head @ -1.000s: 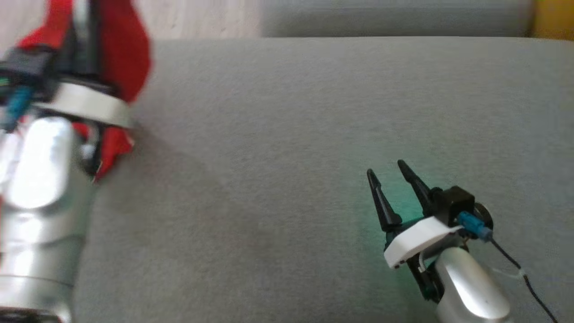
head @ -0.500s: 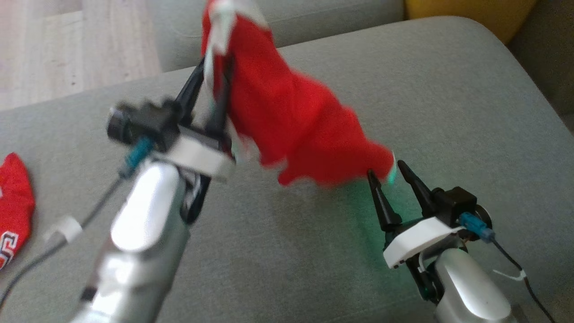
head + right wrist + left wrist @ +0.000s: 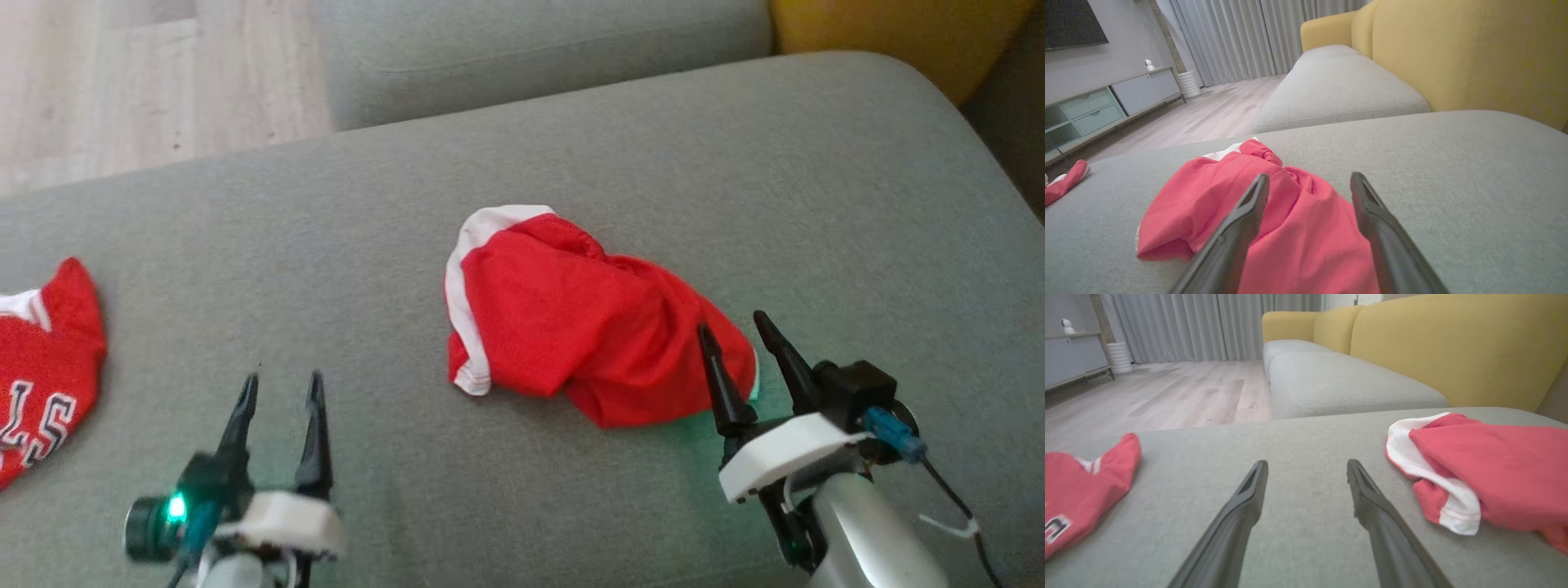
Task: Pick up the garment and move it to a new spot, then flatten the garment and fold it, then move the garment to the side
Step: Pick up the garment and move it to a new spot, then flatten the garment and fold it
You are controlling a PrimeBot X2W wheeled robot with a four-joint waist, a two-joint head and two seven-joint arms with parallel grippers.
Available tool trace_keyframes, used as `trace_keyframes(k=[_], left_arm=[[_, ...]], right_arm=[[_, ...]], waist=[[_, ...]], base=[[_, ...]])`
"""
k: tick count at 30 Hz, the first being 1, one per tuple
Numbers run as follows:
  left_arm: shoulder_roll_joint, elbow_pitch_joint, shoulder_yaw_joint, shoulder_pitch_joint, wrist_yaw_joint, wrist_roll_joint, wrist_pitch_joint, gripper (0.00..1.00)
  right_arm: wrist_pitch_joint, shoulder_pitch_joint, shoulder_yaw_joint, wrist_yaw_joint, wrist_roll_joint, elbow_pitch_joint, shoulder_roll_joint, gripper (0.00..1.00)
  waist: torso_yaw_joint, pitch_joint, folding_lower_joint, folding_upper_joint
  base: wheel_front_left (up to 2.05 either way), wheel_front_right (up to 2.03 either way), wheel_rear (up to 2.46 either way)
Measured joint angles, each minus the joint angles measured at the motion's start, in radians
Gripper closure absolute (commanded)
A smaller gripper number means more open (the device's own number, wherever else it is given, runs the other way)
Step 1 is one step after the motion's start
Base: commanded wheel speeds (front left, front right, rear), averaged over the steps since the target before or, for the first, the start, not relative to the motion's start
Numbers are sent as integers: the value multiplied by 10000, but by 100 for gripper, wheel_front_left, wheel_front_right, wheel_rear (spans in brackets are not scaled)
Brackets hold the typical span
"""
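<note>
Grippers are both gaping wide, clamping nothing. Left gripper point(image 3: 282, 377) is hovering low over bare grey sofa cushion point(image 3: 343, 237). Right gripper point(image 3: 732, 322) is pointing across the near right edge of the red garment point(image 3: 563, 327); contact unclear. Garment is lying crumpled mid-cushion, white trim facing left, well apart from left gripper. Second red jersey point(image 3: 45, 359) is lying at far left.

L hand point(image 3: 282, 382) open, lower left | R hand point(image 3: 733, 325) open, lower right | fingers fwd
</note>
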Motion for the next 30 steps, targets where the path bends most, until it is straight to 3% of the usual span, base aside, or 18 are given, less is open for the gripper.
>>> trace_keyframes(k=[9, 16, 24, 30], left_arm=[[-232, -838, 1241, 1973, 33, 384, 0, 0], [-472, -928, 1317, 2353, -217, 627, 0, 0], [-489, -861, 955, 2045, -420, 746, 0, 0], [-495, -606, -2, 1906, -629, 744, 0, 0]], right_arm=[[0, 443, -125, 0, 2, 105, 13, 0], [0, 695, -107, 0, -100, 199, 17, 0], [0, 495, 2343, 0, 535, -35, 21, 0], [0, -1129, 3975, 0, 2042, 972, 10, 0]], waist=[[588, -331, -1, 0], [743, -273, 0, 0], [1278, -146, -1, 0], [2348, 112, 0, 0]], base=[[0, 0, 0], [0, 0, 0], [0, 0, 0], [0, 0, 0]])
